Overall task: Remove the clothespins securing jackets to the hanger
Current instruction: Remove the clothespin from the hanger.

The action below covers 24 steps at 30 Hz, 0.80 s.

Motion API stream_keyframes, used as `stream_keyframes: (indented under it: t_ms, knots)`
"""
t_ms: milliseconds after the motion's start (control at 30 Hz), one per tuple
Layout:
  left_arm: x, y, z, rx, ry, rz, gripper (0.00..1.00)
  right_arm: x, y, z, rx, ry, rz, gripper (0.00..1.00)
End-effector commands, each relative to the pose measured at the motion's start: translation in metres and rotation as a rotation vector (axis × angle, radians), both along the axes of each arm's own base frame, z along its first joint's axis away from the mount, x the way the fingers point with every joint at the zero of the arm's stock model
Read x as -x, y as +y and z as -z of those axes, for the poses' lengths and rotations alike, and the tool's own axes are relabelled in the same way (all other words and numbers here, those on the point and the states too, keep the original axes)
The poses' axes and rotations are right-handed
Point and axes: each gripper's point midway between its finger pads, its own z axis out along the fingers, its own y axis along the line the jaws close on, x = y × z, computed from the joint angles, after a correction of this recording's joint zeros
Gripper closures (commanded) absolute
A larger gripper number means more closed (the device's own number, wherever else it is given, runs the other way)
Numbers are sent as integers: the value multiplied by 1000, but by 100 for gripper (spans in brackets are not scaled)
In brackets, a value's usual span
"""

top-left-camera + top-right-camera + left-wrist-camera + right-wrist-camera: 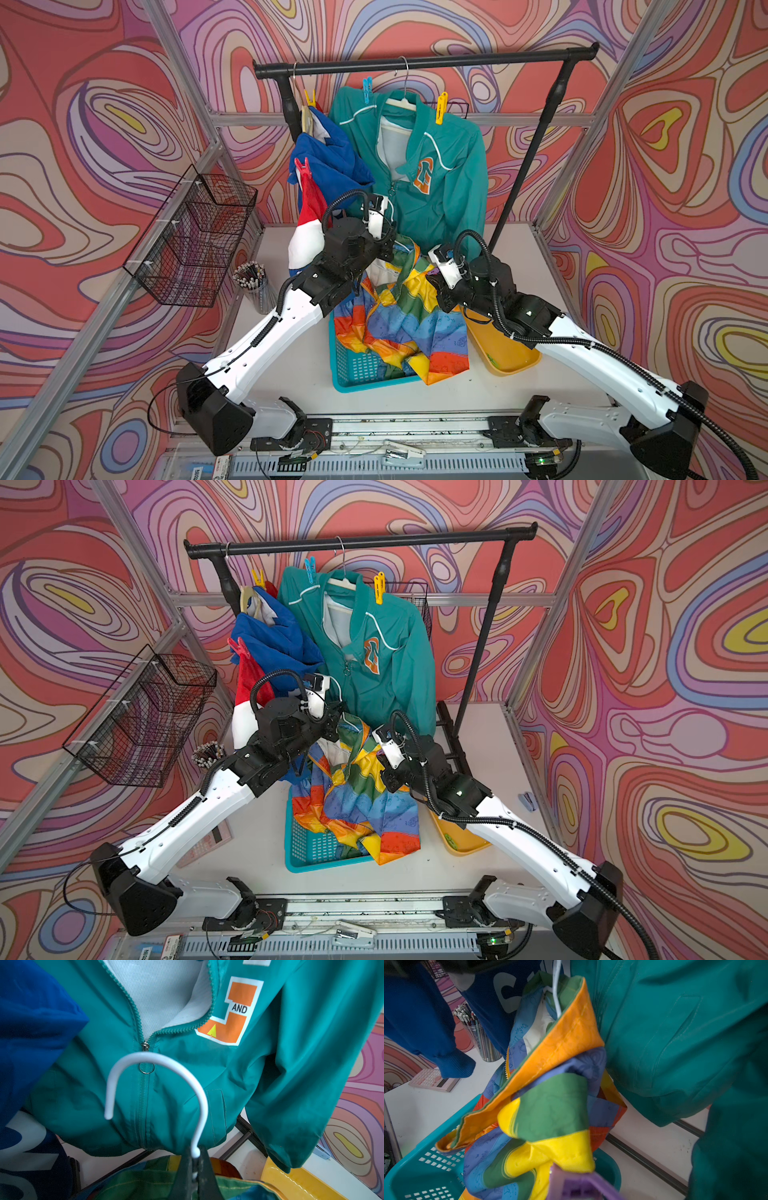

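Firmly, a white plastic hanger hook [158, 1076] is clamped by the left gripper [196, 1159]; a blurred purple clothespin [583, 1186], lower centre, by the right gripper [433, 279].

Purple thing [583, 1186] at right wrist view's edge: blurred, cropped, unidentifiable. Left gripper [195, 1167] clamped on white hanger hook [158, 1056], fingers cropped. Hanger body buried in rainbow jacket [399, 316]. Teal basket [357, 370] mostly covered.
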Motion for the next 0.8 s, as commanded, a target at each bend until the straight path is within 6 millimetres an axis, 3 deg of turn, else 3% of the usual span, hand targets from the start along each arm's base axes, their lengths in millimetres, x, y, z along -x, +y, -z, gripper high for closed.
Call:
stream_keyframes:
  t_ms: [0, 100, 167, 267, 367, 600, 767]
  knots:
    - [11, -7, -13, 58, -14, 57, 100, -1, 2, -31, -84, -68, -5, 100]
    - [10, -7, -12, 74, -4, 51, 100, 1, 0, -34, -87, -62, -4, 100]
    - [8, -7, -10, 78, 1, 43, 100, 4, -3, -37, -95, -63, 7, 94]
    - [7, -6, -7, 79, 14, 33, 100, 8, -11, -44, -118, -57, 29, 62]
    - [4, -5, -5, 80, 24, 17, 100, 16, -13, -53, -160, -46, 20, 45]
    - [1, -4, -3, 80, 38, 0, 100, 21, -17, -61, -213, -22, 31, 43]
    - [1, -3, -1, 78, 43, -7, 100, 17, -14, -64, -263, -3, 21, 54]
